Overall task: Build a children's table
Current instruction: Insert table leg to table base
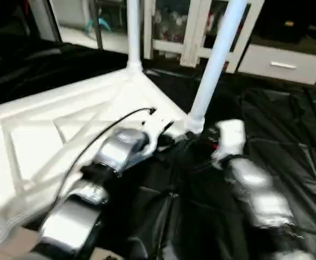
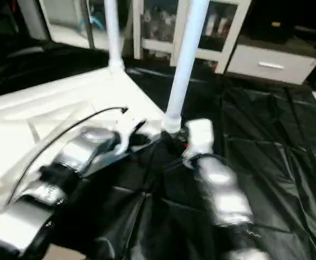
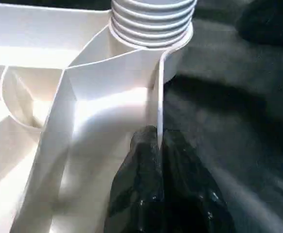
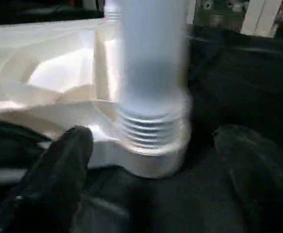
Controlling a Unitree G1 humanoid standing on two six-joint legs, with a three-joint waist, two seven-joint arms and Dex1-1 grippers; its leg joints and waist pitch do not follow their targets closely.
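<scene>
The children's table's white tabletop (image 1: 49, 130) lies upside down on the black-covered worktable, its ribbed underside facing up. One white leg (image 1: 214, 59) stands in the near corner socket (image 4: 156, 155), its threaded end (image 3: 153, 22) showing at the socket's top. A second leg (image 1: 133, 32) stands in the far corner. My left gripper (image 3: 157, 141) is shut on the tabletop's thin rim just beside the near socket. My right gripper (image 4: 153, 160) is open, one black finger (image 4: 63, 160) on each side of the leg's base, not touching it.
Wrinkled black cloth (image 1: 288, 141) covers the worktable to the right of the tabletop. Behind the table stand a white cabinet with glass doors (image 1: 174, 27) and a white drawer unit (image 1: 282, 65).
</scene>
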